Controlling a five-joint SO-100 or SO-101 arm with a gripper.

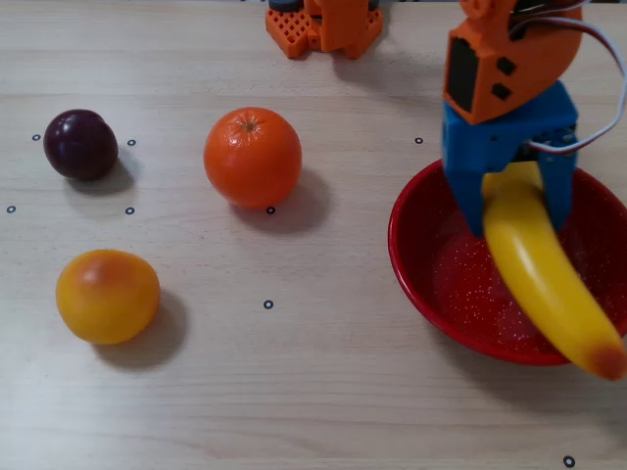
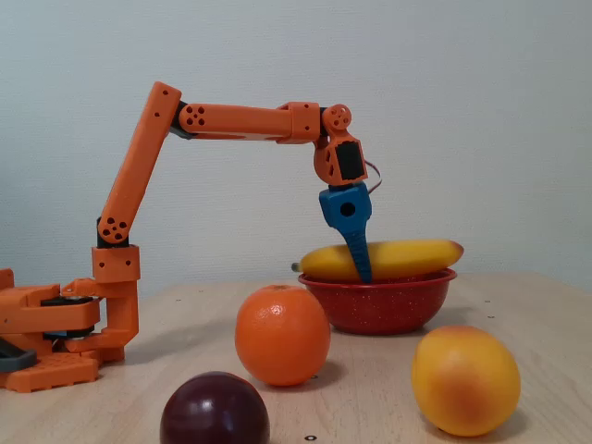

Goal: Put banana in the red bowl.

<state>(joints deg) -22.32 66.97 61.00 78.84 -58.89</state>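
The yellow banana [image 1: 544,284] lies slanted across the red speckled bowl [image 1: 431,284] at the right of the overhead view. Its orange-red end sticks out over the bowl's near right rim. My gripper [image 1: 514,220] has blue fingers that straddle the banana's upper part, one on each side, and is shut on it. In the fixed view the banana [image 2: 407,259] lies about level on top of the bowl [image 2: 379,301], and the gripper [image 2: 363,274] points down in front of it. I cannot tell whether the banana rests on the rim.
An orange [image 1: 253,157] sits mid-table, left of the bowl. A dark purple plum [image 1: 80,144] is at the far left, and a round yellow-orange fruit [image 1: 108,296] sits in front of it. The arm's orange base [image 1: 323,24] is at the top edge.
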